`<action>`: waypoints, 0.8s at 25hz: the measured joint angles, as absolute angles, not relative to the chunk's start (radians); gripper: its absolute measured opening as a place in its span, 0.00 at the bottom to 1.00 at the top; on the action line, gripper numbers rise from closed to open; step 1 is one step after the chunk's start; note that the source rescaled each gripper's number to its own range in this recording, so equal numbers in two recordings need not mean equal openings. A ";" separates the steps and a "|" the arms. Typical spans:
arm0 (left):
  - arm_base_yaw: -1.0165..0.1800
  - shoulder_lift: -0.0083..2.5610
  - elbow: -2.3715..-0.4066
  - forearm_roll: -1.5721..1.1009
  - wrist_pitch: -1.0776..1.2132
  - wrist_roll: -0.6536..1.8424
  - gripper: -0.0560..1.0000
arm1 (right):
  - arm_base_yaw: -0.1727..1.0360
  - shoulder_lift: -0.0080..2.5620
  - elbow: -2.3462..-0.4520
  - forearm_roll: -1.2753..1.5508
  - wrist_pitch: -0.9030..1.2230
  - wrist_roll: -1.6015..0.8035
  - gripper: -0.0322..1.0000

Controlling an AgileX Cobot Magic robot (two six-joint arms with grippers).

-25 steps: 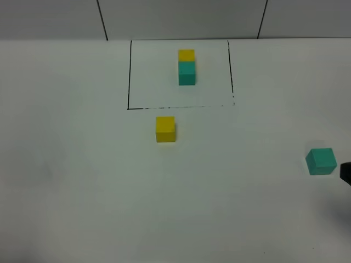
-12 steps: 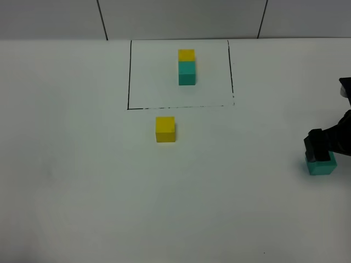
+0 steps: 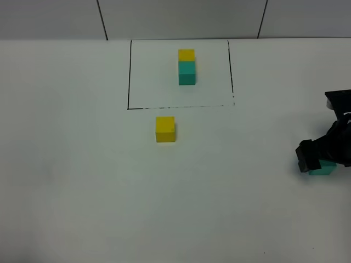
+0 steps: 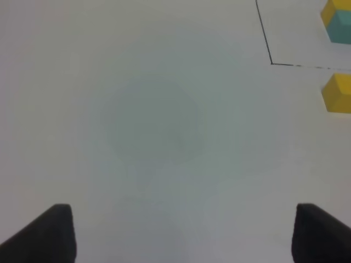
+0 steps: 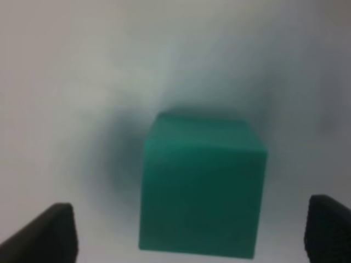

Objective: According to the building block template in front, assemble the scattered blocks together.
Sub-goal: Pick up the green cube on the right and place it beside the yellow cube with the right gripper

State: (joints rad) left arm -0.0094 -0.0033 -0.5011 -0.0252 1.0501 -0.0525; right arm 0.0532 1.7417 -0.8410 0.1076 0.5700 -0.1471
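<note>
The template, a yellow cube joined to a teal cube [image 3: 186, 67], stands inside a thin black outline at the back middle; it also shows in the left wrist view [image 4: 338, 19]. The loose yellow block [image 3: 165, 129] sits just in front of the outline, also in the left wrist view [image 4: 337, 93]. The loose teal block [image 3: 324, 169] lies at the far right, mostly covered by my right gripper [image 3: 321, 159]. In the right wrist view the teal block [image 5: 202, 186] sits between the open fingers of the right gripper [image 5: 189, 233]. My left gripper [image 4: 178, 233] is open over bare table.
The black outline [image 3: 129, 76] marks a rectangle on the white table. A grey tiled wall [image 3: 181, 19] runs along the back edge.
My right gripper came in from the right edge and lowered over the teal block, now straddling it. The yellow block and the template have not moved.
</note>
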 joint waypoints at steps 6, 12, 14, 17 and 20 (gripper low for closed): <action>-0.009 -0.003 -0.501 -0.025 1.050 -0.052 0.76 | 0.053 1.796 -0.841 0.119 0.544 -0.147 0.65; -0.009 -0.003 -0.501 -0.025 1.050 -0.052 0.76 | 0.053 1.798 -0.841 0.119 0.539 -0.144 0.03; -0.009 -0.003 -0.501 -0.025 1.050 -0.052 0.76 | 0.053 1.798 -0.841 0.119 0.538 -0.144 0.04; -0.009 -0.003 -0.501 -0.025 1.050 -0.052 0.76 | 0.053 1.798 -0.847 0.119 0.540 -0.145 0.04; -0.009 -0.003 -0.501 -0.025 1.050 -0.052 0.76 | 0.062 1.802 -0.888 0.116 0.574 -0.183 0.04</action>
State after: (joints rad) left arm -0.0094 -0.0033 -0.5011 -0.0252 1.0501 -0.0525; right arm 0.0620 1.8016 -0.8880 0.1161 0.5743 -0.1828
